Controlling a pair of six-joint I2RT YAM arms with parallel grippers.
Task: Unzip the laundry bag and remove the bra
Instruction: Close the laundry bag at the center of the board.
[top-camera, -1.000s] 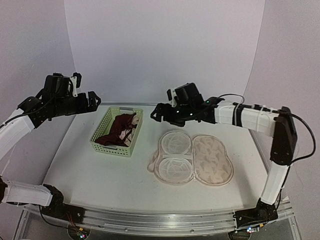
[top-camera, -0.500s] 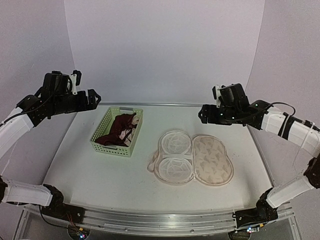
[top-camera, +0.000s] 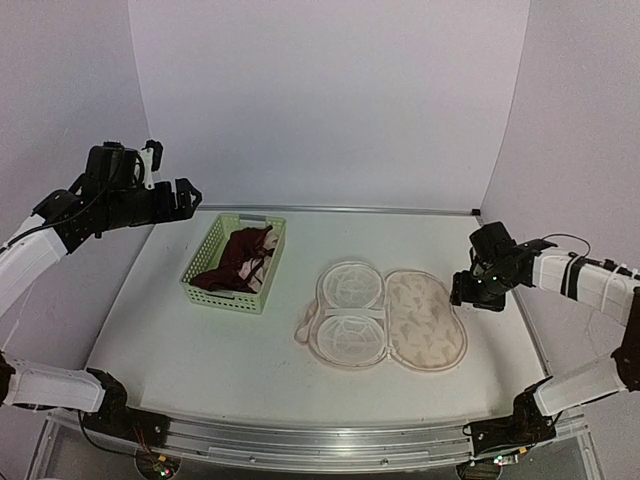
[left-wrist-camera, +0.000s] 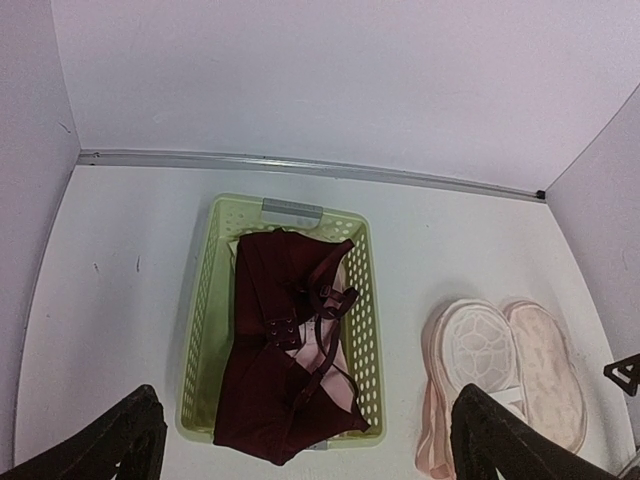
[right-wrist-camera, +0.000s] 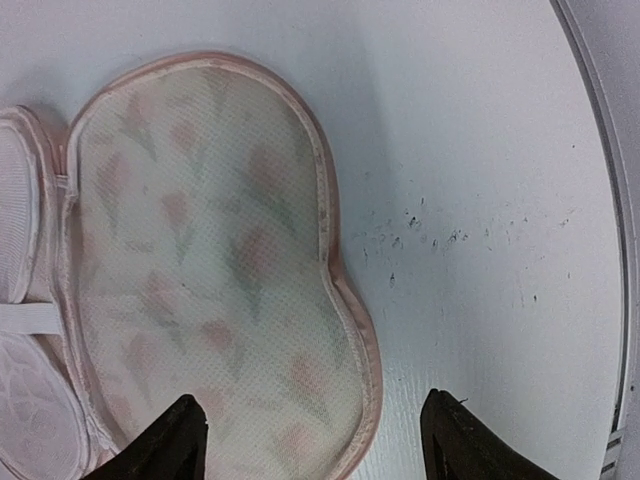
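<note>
The laundry bag (top-camera: 385, 318) lies spread open flat on the table, its printed half (right-wrist-camera: 205, 280) on the right and its white mesh cups (left-wrist-camera: 480, 345) on the left. The maroon bra (top-camera: 235, 260) lies in the light-green basket (top-camera: 262, 292), also in the left wrist view (left-wrist-camera: 285, 350). My right gripper (top-camera: 476, 298) is open and empty, low over the bag's right edge (right-wrist-camera: 345, 300). My left gripper (top-camera: 190, 200) is open and empty, held high above the table left of the basket (left-wrist-camera: 368, 330).
The table's metal back rail (top-camera: 400, 210) meets the white backdrop. The table's right edge (right-wrist-camera: 600, 200) runs close to the right gripper. Bare white tabletop (top-camera: 200, 350) lies in front of the basket.
My right arm has swung from high over the bag's far side to the right and come down beside the bag's right edge. The left arm, bra and bag have not moved.
</note>
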